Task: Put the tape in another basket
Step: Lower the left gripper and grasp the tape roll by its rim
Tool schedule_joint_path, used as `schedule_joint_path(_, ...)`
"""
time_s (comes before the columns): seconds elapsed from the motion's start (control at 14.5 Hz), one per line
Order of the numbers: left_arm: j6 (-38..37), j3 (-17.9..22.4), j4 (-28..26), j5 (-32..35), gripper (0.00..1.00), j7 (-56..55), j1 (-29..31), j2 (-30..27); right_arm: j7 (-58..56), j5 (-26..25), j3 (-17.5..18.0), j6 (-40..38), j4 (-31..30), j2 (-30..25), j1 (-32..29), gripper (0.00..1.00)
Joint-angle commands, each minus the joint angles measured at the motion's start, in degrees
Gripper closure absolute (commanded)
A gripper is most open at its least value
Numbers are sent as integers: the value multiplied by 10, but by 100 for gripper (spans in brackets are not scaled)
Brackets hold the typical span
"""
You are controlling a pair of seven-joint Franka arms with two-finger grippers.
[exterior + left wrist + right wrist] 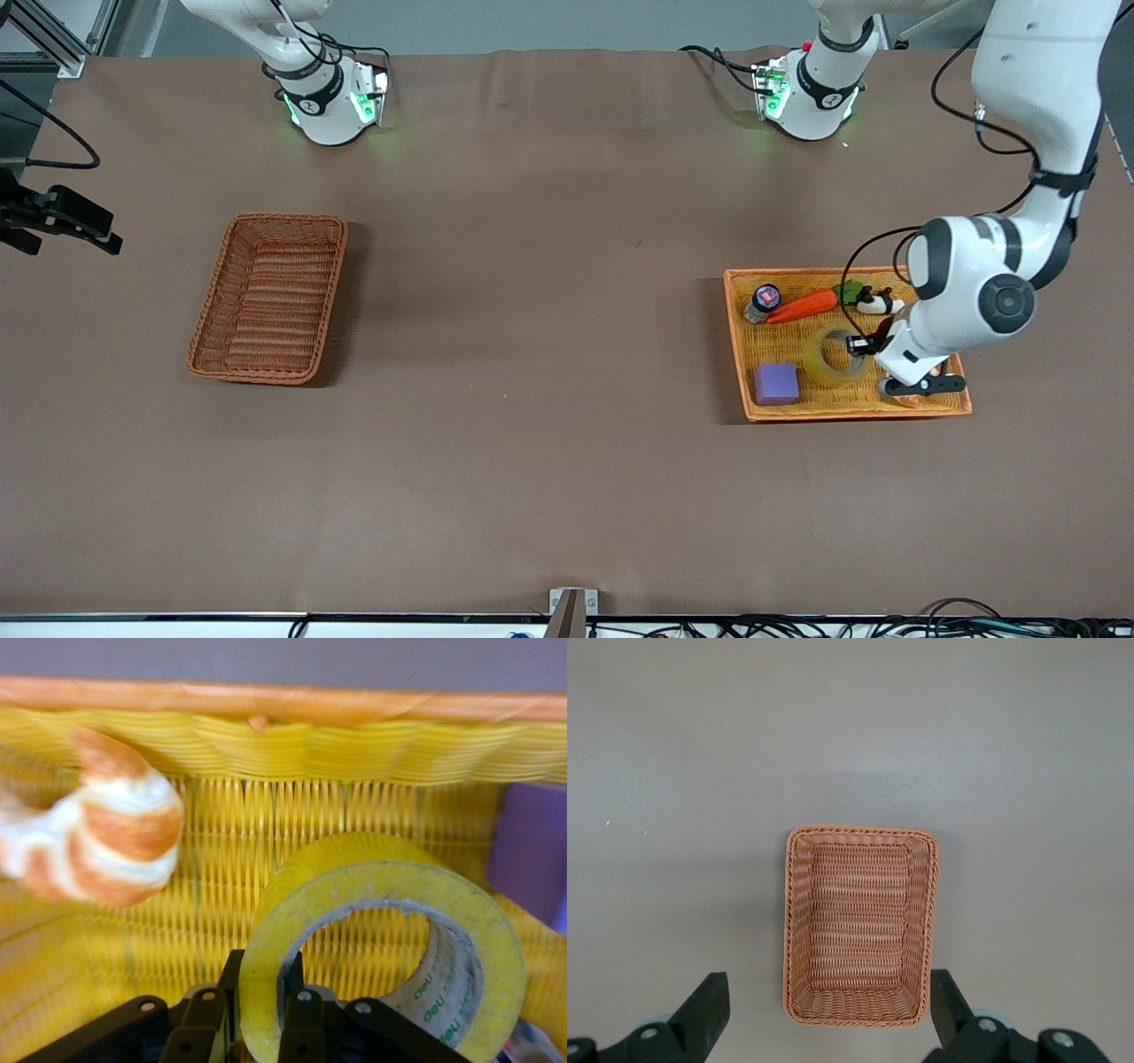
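L hand (873, 359) is down inside the orange-yellow basket (921, 409) at the L arm's end of the desk (549, 354). Fingers (299, 1020) nearly shut, pinching the wall of the tape (835, 354): one finger inside the ring, one outside, per L wrist view. Tape (381, 948) is roughly flat in that view, grey core w/ printed text visible; whether its lower edge touches the basket floor can't be told.

Same basket also holds:
- purple block (776, 384), beside the tape, twd the R arm's end
- toy carrot (804, 307), farther from front cam than the tape
- small jar w/ dark lid (762, 303), just beside the carrot tip
- orange/white striped toy (97, 837), near the basket wall in L wrist view

R hand (824, 1014) waits high, at the R arm's end, seen at the frame edge in front view (58, 221). Fingers wide apart, holding nothing.

Reddish-brown basket (268, 297) sits at the R arm's end of the desk, well apart from the tape. R wrist view looks straight down on it (861, 925).
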Motion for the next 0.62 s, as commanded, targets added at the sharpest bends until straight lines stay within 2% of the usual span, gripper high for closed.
schedule_joint_path(0.0,-95,-18,40,6,100,-6,-15,-73,-1,-2,7,-1,-1,-1,-7,0)
schedule_joint_path(0.21,-168,-78,123,7,96,-45,-28,-67,-1,-2,7,-2,-1,-1,-7,0)
schedule_joint_path(0.41,-177,-156,139,11,94,-136,-43,-56,-1,-2,7,1,-1,0,-8,0)
schedule_joint_path(0.55,-177,-199,162,12,94,-207,-70,-19,-1,-2,7,1,-1,0,-7,0)
